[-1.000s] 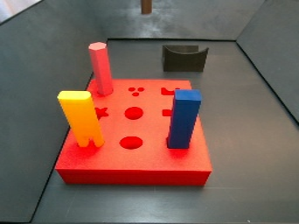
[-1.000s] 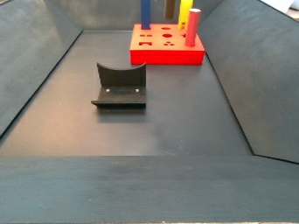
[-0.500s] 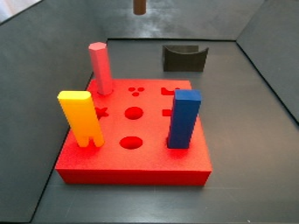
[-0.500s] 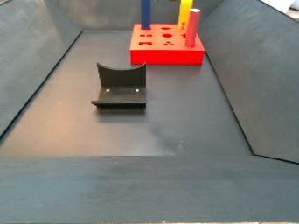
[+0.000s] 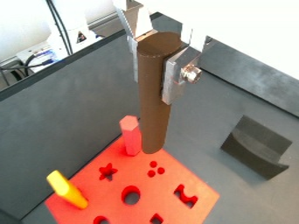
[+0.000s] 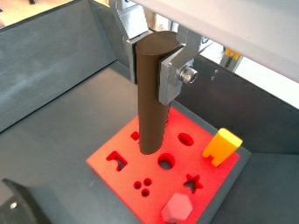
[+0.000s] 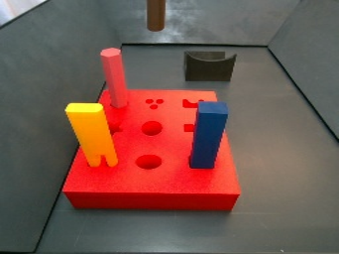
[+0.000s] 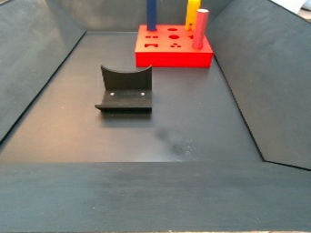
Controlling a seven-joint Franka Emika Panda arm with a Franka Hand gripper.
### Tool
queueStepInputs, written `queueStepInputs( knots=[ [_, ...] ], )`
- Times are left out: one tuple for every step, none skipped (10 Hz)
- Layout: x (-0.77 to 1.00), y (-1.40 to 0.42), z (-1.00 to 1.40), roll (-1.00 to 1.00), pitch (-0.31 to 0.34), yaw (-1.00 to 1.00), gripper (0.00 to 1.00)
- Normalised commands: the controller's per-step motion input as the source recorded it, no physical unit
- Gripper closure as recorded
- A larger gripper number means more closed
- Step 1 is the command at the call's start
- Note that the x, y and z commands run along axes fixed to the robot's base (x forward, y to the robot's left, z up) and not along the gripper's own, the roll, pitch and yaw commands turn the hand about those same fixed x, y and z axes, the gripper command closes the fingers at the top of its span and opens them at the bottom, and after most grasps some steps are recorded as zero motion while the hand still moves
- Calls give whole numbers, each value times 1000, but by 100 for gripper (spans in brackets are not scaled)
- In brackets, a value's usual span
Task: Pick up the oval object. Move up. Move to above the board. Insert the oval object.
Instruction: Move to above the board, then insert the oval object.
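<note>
My gripper (image 5: 158, 66) is shut on the oval object (image 5: 156, 96), a tall dark-brown peg, gripped near its top and hanging upright. It shows the same way in both wrist views, gripper (image 6: 156, 66) and oval object (image 6: 152, 96). The peg hangs high over the board (image 5: 198, 188), a red block with shaped holes, also seen in a wrist view (image 6: 128, 149). In a side view only the peg's lower end (image 7: 155, 14) shows, above the far edge of the board (image 7: 172, 179). The gripper is out of frame in both side views.
In the board stand a pink peg (image 7: 114, 77), a yellow peg (image 7: 90, 134) and a blue peg (image 7: 208, 134). The fixture (image 7: 208, 64) stands on the floor behind the board, also seen in a side view (image 8: 125, 89). Grey walls enclose the floor.
In the side view the oval object has shifted slightly left, and more of its lower end now shows at the top, nearer over the board.
</note>
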Motion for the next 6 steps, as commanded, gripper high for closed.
queueStepInputs(
  knots=[
    [68,-206,38,71,93,12,100],
    [6,0,0,0,20,0,100],
    [-503,-60,-177,-7,-280,-360,100],
    [-17,-163,-371,-123,-291,-851,100],
    [-20,-97,-366,-94,-221,-951,100],
    [0,-9,-483,-23,-114,-1000,100]
  ],
)
